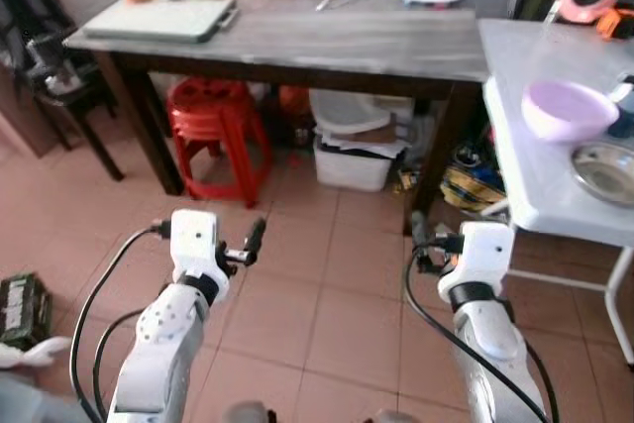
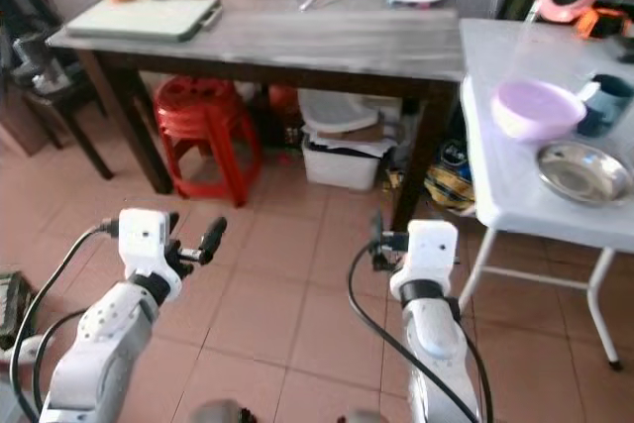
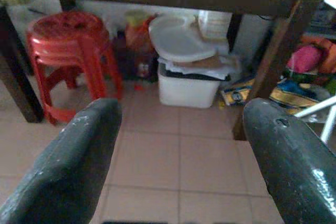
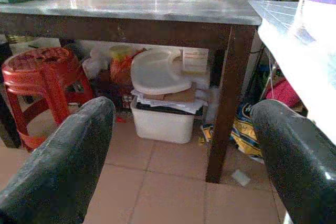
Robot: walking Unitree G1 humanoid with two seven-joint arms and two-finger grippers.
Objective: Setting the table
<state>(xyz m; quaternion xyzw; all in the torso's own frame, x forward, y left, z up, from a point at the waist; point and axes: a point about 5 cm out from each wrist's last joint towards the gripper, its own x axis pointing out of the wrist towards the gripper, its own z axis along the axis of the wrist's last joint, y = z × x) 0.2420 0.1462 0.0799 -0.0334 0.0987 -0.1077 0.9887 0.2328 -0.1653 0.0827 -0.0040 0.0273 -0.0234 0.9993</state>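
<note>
Left eye view | L gripper (image 3: 178, 150) & R gripper (image 4: 184, 150) jaws apart | purple bowl (image 1: 569, 110) on white table (image 1: 540, 170)

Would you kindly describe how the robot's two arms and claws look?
Both arms are silver-grey with a white boxy wrist block and a black band behind it. Black cables loop along each. The left claw and right claw each have two long, rounded black fingers.
</note>
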